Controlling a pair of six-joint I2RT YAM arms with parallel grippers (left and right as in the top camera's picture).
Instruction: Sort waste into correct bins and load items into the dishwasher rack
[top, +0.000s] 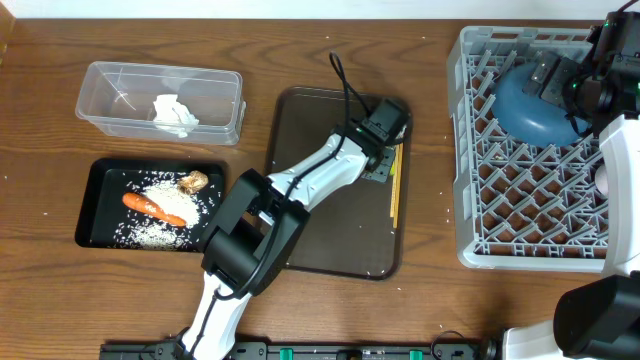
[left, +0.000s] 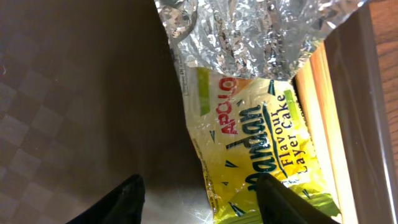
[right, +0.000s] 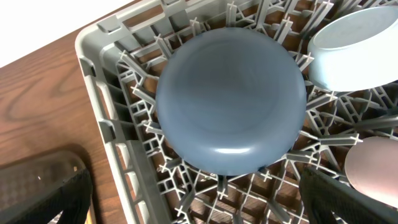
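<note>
The shiny green-silver wrapper (left: 255, 130) lies on the dark brown serving tray (top: 320, 240), beside the wooden chopsticks (top: 396, 185). My left gripper (left: 199, 202) is low over it with its jaws apart. One finger sits over the wrapper's printed end, the other over bare tray. The large blue dish (right: 230, 106) rests upside down in the grey dishwasher rack (top: 480, 240), with the white bowl (right: 354, 46) next to it. My right gripper (right: 199, 205) hangs open above the rack, holding nothing. The carrot (top: 155, 206), brown lump (top: 194, 181) and rice (top: 150, 232) lie in the black tray (top: 95, 215). The napkin (top: 175, 113) sits in the clear tub (top: 110, 85).
A pale round vessel (right: 373, 168) sits in the rack below the white bowl. The left arm (top: 310, 180) stretches across the serving tray. A few rice grains dot the table near the rack's left side (top: 440, 205).
</note>
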